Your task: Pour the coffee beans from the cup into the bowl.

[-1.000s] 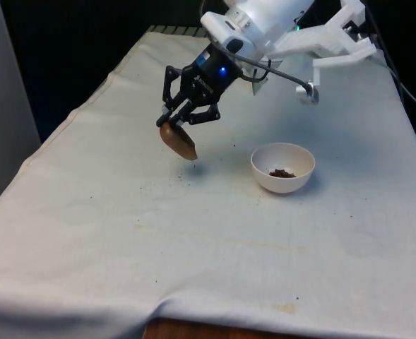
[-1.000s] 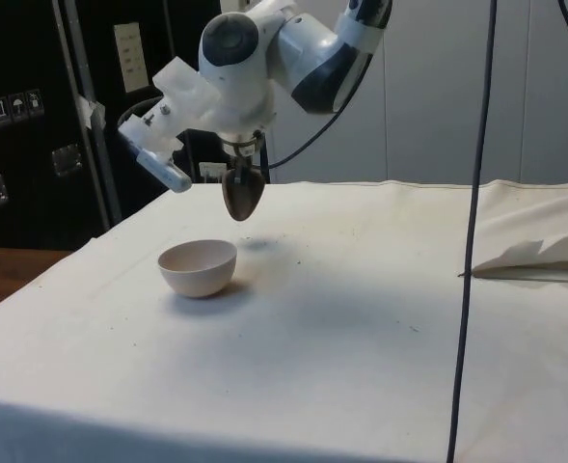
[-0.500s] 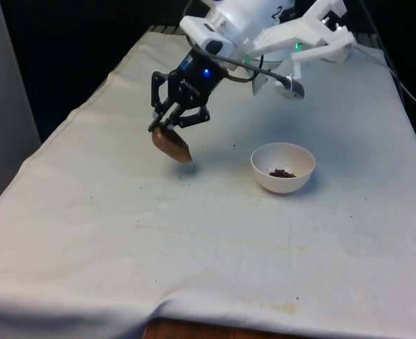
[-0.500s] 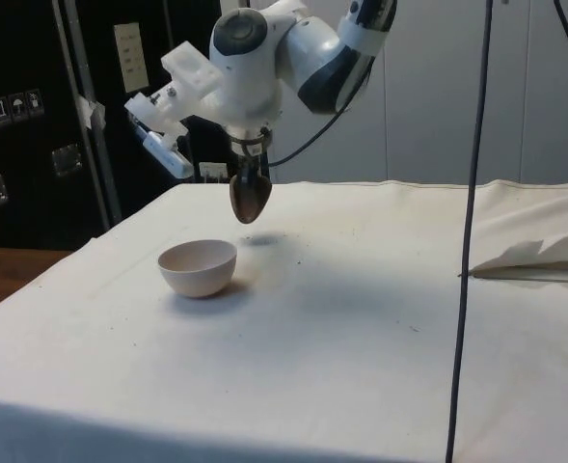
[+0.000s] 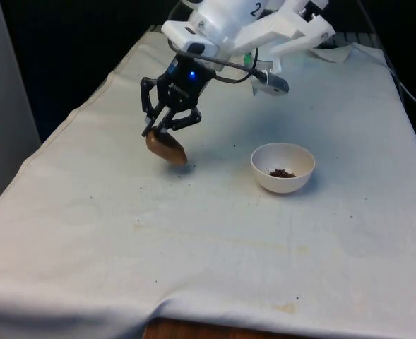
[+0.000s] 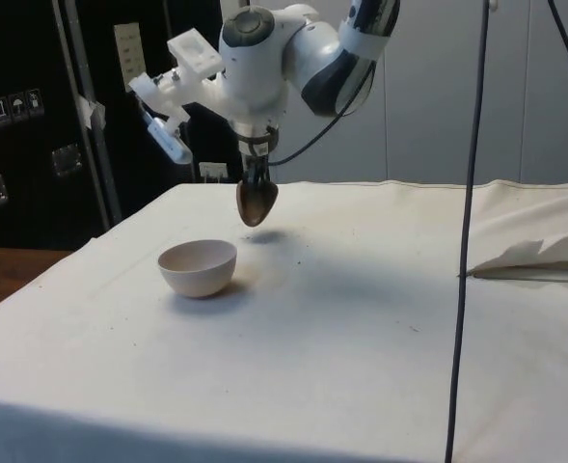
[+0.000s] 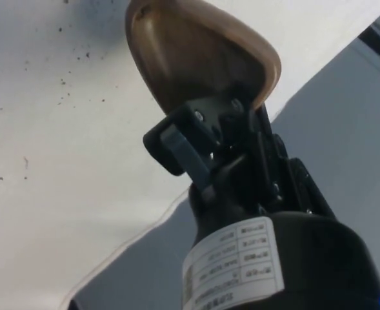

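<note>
A brown cup (image 5: 166, 147) hangs tilted just above the cloth, to the front view's left of the bowl. My gripper (image 5: 163, 130) is shut on the cup's rim. In the side view the cup (image 6: 256, 203) hangs behind the bowl (image 6: 198, 267) under the gripper (image 6: 256, 181). The wrist view shows the cup (image 7: 196, 55) from its open side, with one finger (image 7: 183, 152) pressed on its rim; no beans show inside it. The white bowl (image 5: 282, 167) stands on the cloth with a small pile of coffee beans (image 5: 282, 173) in it.
Dark specks lie scattered on the white cloth (image 5: 193, 233) near the cup. A crumpled fold of cloth (image 6: 539, 256) lies at the side view's right. A black cable (image 6: 467, 231) hangs down there in front of the table.
The arm has carried the tilted cup away from the bowl, towards the front view's left, and lowered it nearer the cloth. The bowl and its beans have stayed put.
</note>
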Controlling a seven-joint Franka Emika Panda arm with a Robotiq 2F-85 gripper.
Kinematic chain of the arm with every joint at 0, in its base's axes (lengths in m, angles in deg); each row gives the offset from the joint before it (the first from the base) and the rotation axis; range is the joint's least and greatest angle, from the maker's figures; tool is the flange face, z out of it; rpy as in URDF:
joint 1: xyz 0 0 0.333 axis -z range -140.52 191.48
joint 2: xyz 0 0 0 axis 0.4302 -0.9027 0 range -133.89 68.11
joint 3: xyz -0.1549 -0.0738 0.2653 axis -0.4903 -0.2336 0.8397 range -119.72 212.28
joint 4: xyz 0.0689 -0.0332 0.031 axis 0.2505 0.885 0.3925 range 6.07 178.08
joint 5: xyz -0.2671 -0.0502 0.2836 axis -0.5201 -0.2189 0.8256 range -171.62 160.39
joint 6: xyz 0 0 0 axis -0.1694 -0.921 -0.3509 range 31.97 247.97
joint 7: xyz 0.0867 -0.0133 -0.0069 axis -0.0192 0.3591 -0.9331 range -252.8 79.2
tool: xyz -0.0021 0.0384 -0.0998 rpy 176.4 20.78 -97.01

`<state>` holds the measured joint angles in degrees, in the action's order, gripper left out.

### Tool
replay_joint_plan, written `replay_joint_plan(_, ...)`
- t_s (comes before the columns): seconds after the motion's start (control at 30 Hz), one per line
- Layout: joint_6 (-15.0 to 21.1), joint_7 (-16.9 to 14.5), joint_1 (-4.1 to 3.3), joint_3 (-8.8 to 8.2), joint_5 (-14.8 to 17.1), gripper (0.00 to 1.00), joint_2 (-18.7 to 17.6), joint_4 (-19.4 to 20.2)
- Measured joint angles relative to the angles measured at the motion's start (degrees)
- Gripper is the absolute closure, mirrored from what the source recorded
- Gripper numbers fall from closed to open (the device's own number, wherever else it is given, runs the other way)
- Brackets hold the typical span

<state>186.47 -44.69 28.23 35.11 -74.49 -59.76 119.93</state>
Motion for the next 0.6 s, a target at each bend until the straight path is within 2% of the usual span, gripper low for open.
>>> replay_joint_plan(0.2, 1.5, -3.3, 0.06, -0.97, 3.8, 0.99, -0.3, 0.0)
replay_joint_plan(0.33, 1.8, -6.8, 0.11, -1.43, 7.5, 0.99, -0.3, 0.1)
replay_joint_plan(0.37, 1.8, -6.8, 0.11, -1.43, 7.5, 0.99, -0.3, 0.1)
replay_joint_plan(0.6, 1.8, -13.1, 0.17, -1.89, 14.0, 0.99, -0.4, 0.5)
